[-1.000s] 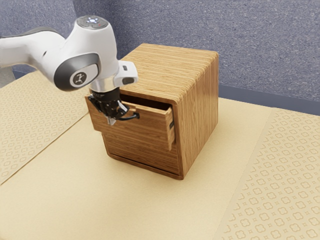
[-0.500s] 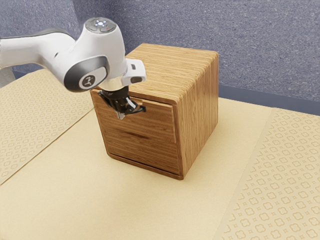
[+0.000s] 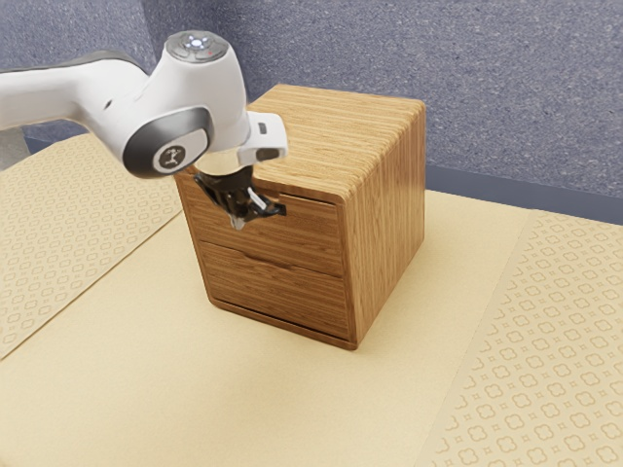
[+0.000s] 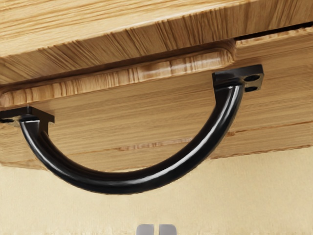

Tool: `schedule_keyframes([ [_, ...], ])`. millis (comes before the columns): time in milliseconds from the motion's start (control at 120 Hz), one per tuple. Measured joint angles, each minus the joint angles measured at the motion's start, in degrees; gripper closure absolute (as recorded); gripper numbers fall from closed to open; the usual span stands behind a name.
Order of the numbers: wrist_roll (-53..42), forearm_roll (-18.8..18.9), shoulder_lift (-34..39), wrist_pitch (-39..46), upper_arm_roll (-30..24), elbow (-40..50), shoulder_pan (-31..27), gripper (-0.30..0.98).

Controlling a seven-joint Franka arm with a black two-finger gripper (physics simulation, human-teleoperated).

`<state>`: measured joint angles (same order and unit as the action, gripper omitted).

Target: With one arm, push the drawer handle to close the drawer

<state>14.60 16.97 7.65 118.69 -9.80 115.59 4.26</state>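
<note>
Pincer [image 3: 238,223] is clenched, its 2 fingertips drawn together, beside the curved black handle [image 4: 122,183]; contact unclear. Handle is on the upper drawer [image 3: 316,232], which sits closed above the lower drawer [image 3: 282,294]. Wooden cabinet [image 3: 389,199] stands on tabletop [image 3: 175,389]; speckled wall [image 3: 506,88] behind.

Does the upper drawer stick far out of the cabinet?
No, in the exterior view the upper drawer has its front sitting about flush with the front of the cabinet.
</note>
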Motion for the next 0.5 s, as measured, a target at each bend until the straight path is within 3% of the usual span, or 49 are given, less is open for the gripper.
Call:
schedule_keyframes([
  [100, 0.0, -0.1, 1.9, -3.3, 0.0, -1.1, 0.8, 0.79],
  [367, -3.2, -0.4, 1.8, -13.5, 3.1, -15.0, 1.6, 0.77],
  [500, -6.3, -4.6, 1.9, -15.9, 3.8, -18.0, 1.9, 0.49],
])
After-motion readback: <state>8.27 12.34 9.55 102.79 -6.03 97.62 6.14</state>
